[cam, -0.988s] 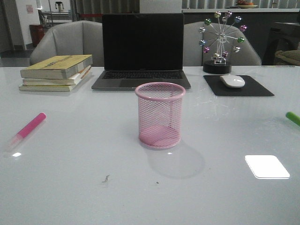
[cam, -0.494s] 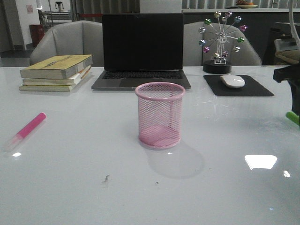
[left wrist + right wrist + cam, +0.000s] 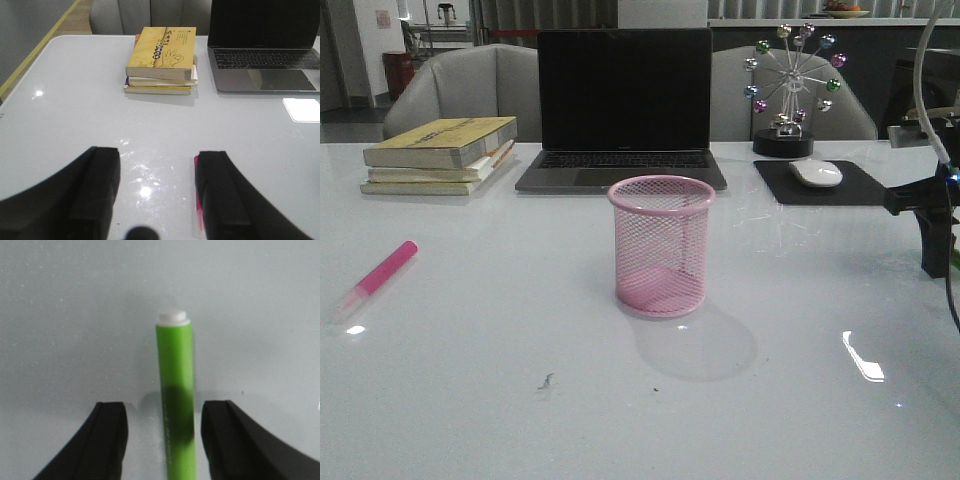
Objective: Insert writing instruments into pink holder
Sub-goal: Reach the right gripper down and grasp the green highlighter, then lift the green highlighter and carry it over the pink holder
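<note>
Fingers (image 3: pixel 110 440) of right gripper (image 3: pixel 164 440) spread wide, straddling green highlighter (image 3: pixel 176 390).

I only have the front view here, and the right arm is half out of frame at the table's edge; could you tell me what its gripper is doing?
Observer: In the right wrist view the right gripper is open, with the green highlighter lying on the table between its fingers.
Operator: Thank you. Are the fingers touching it yet?
Observer: No, there is a gap on each side; the marker sits nearer one finger than the other.
Operator: And the left arm, which I cannot see at all?
Observer: The left gripper is open above the table, and the pink highlighter shows as a sliver beside one of its fingers.
</note>
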You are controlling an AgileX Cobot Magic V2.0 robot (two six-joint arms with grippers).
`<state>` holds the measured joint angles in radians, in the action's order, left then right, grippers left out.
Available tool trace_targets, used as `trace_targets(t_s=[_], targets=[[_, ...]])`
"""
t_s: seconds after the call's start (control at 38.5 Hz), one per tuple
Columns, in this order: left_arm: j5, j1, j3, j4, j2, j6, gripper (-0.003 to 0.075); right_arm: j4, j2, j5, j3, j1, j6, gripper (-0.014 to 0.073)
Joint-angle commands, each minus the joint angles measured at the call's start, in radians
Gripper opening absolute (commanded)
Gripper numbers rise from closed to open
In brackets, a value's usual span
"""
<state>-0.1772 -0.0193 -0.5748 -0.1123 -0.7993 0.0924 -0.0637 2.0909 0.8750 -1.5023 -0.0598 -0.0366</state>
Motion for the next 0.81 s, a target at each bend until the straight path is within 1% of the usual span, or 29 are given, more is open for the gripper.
trace_targets(t_s=[0.0, 0.05, 0.13, 0.21, 0.29, 0.34, 0.49, 0.6, 0.78], targets=[[0.075, -0.007, -0.037, -0.011, 0.003, -0.010, 0.0404, -0.011, -0.020, -0.011, -0.021, -0.007, 0.011, 0.0454], [0.075, -0.007, -0.037, -0.011, 0.003, -0.010, 0.0403, -0.011, -0.009, -0.004, -0.021, -0.007, 0.011, 0.0434], [0.075, -0.007, -0.037, -0.011, 0.003, -0.010, 0.0403, -0.011, 0.006, 0.011, -0.021, -0.007, 0.011, 0.0343], [0.075, -0.007, -0.037, -0.011, 0.003, -0.010, 0.0403, -0.011, 0.019, 0.018, -0.021, -0.007, 0.011, 0.0181], [0.075, -0.007, -0.037, -0.011, 0.003, -0.010, 0.0403, -0.007, 0.022, 0.017, -0.021, -0.007, 0.011, 0.0039], [0.075, -0.007, -0.037, -0.011, 0.003, -0.010, 0.0403, -0.003, 0.021, 0.007, -0.022, -0.007, 0.011, 0.0068], [0.075, -0.007, -0.037, -0.011, 0.003, -0.010, 0.0403, 0.018, 0.004, -0.018, -0.044, -0.004, 0.011, 0.0055], [0.074, -0.007, -0.037, -0.011, 0.003, -0.010, 0.0403, 0.026, -0.041, -0.085, -0.053, 0.009, 0.011, 0.0055], [0.059, -0.007, -0.037, -0.011, 0.003, -0.010, 0.0403, 0.043, -0.189, -0.208, -0.053, 0.047, 0.011, 0.0055]])
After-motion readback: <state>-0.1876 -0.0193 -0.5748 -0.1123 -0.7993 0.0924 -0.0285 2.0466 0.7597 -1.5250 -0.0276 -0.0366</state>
